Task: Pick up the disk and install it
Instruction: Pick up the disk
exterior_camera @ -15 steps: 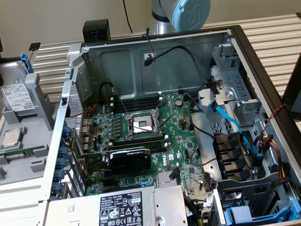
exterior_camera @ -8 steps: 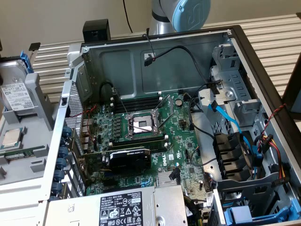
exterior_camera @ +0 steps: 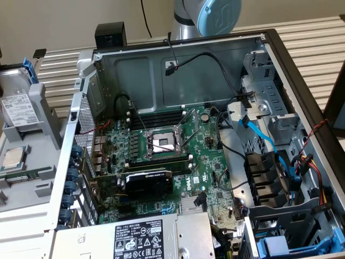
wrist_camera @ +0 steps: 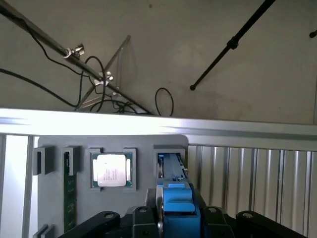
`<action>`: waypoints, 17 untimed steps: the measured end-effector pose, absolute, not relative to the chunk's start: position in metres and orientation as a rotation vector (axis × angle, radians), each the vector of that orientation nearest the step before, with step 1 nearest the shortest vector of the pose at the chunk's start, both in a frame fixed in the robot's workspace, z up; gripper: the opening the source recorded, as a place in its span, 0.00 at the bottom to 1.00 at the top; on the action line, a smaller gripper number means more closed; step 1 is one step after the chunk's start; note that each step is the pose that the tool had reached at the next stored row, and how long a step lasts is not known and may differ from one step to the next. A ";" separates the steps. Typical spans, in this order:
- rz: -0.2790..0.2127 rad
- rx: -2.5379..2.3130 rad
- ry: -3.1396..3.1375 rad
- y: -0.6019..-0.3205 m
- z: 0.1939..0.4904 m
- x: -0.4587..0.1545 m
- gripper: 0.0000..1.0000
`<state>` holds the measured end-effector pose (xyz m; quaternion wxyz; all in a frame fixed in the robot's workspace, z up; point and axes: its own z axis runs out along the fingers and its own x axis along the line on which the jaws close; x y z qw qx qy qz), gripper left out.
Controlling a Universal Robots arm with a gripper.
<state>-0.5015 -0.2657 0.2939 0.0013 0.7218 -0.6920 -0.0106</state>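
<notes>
Disk (exterior_camera: 16,108) in exterior view: stands on edge at the grey tray (exterior_camera: 46,162) on the exterior view's left, white label showing, blue frame along its upper edge, just beside the open computer case (exterior_camera: 81,135). Processor chip (exterior_camera: 13,157) lies flat in the tray, nearer the camera. Arm (exterior_camera: 215,16) rises behind the case. Wrist view: gripper (wrist_camera: 176,220) partway closed, black fingers (wrist_camera: 141,218) against either side of the disk's blue frame. Disk's far end is at the tray slot next to the chip; whether it is seated cannot be told
</notes>
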 end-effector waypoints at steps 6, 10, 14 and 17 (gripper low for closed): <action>-0.015 2.274 -2.180 -0.265 0.310 -0.502 0.37; -0.002 2.280 -2.185 -0.265 0.321 -0.502 0.37; 0.011 2.286 -2.191 -0.264 0.333 -0.502 0.37; 0.021 2.290 -2.195 -0.263 0.340 -0.502 0.37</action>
